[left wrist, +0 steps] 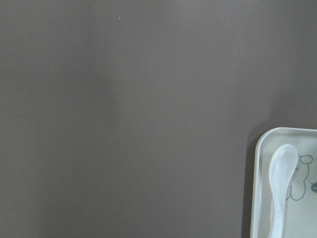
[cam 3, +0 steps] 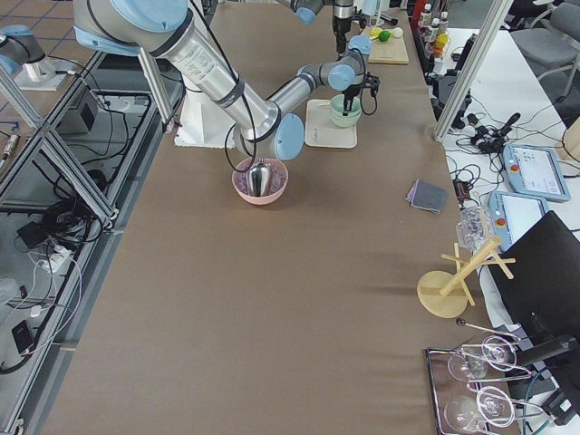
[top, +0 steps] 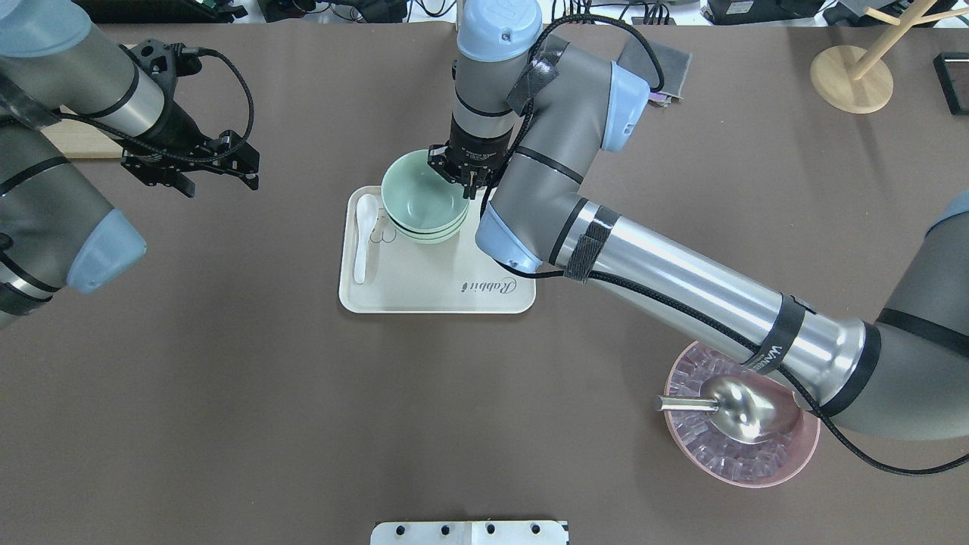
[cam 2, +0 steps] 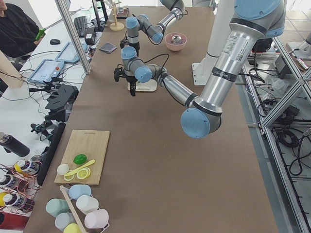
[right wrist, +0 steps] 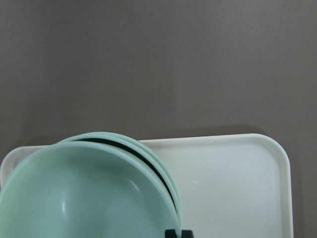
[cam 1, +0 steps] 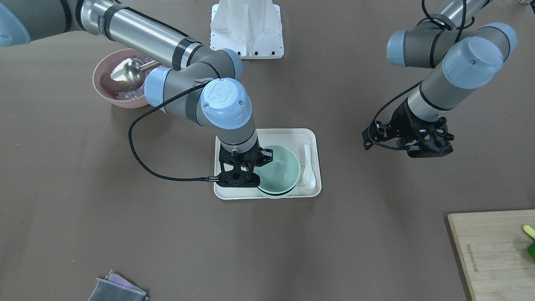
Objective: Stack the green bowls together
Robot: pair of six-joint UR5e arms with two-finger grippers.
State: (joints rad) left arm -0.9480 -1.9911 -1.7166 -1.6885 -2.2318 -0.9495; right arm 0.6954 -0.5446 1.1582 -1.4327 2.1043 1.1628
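Observation:
The green bowls [top: 424, 198] sit nested in a stack at the far end of a cream tray [top: 424, 284]. The stack [cam 1: 281, 167] fills the lower left of the right wrist view [right wrist: 84, 198], with dark gaps between the rims. My right gripper [top: 468, 182] comes straight down on the top bowl's right rim and is shut on it. One black fingertip [right wrist: 178, 233] shows just outside that rim. My left gripper [top: 189, 163] hangs open over bare table to the left of the tray, holding nothing.
A white spoon [top: 363, 246] lies along the tray's left side beside the stack. A pink bowl [top: 804, 446] with ice and a metal scoop [top: 738, 409] sits under my right forearm. A wooden board [cam 1: 489, 251] and a grey cloth [cam 1: 117, 290] lie at the table's edges.

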